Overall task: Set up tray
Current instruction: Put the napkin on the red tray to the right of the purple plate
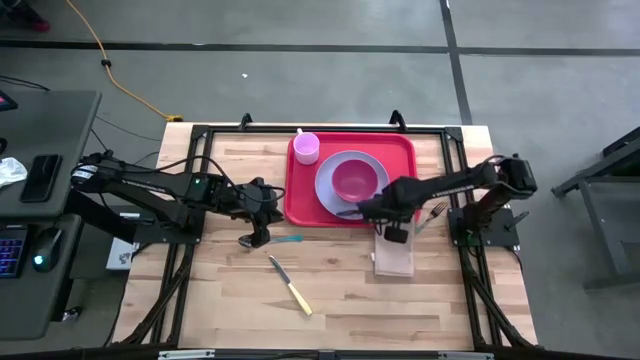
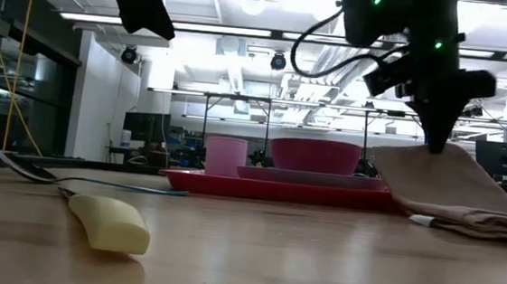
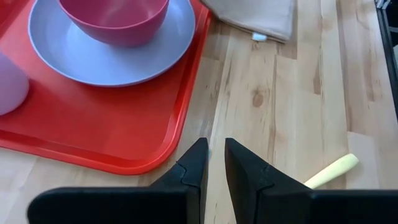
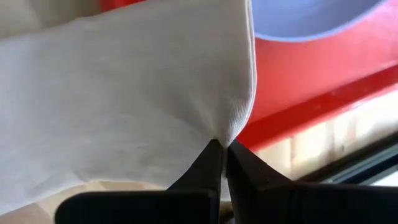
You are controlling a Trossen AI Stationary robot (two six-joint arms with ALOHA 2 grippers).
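Pinching a beige folded napkin (image 1: pixel 393 257) just beside the red tray (image 1: pixel 302 200) on the desk (image 1: pixel 340 300), the right tool (image 1: pixel 397 236) works from above. At desk level, the cloth (image 2: pixel 454 190) peaks under it. The left tool (image 3: pixel 214 165) hovers slightly parted, empty. Close up, right fingertips (image 4: pixel 211 163) clamp the fabric.

**Hidden, cropped, unreadable**

Near edge of tray (image 1: pixel 350 218) masked overhead by right arm. Most of napkin (image 4: pixel 124 93) cropped in right wrist view. Knife (image 3: pixel 333 171) reduced to yellow handle in left wrist view, blade out of frame. Fork (image 1: pixel 436 212) too small overhead to count tines. Cup (image 3: pixel 9 84) cropped at edge.
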